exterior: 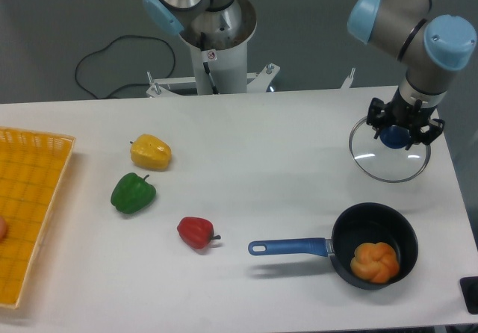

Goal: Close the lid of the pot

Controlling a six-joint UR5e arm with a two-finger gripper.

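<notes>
At the right of the camera view, my gripper (407, 124) reaches down from the upper right, its fingers shut on the blue knob of the clear lid (373, 166). The lid's round rim shows below the fingers, and its height over the table is hard to judge. Nearer the camera is the black pot (342, 232), uncovered, with its blue handle (291, 247) pointing left. An orange, lobed object (375, 263) lies inside it. In the view, the lid appears above the pot, apart from it.
A red pepper (196, 232) lies left of the pot handle. Farther left are a green pepper (133, 193) and a yellow pepper (151, 152). An orange-yellow crate (46, 198) stands at the left edge. A black cable (131, 36) runs behind the table.
</notes>
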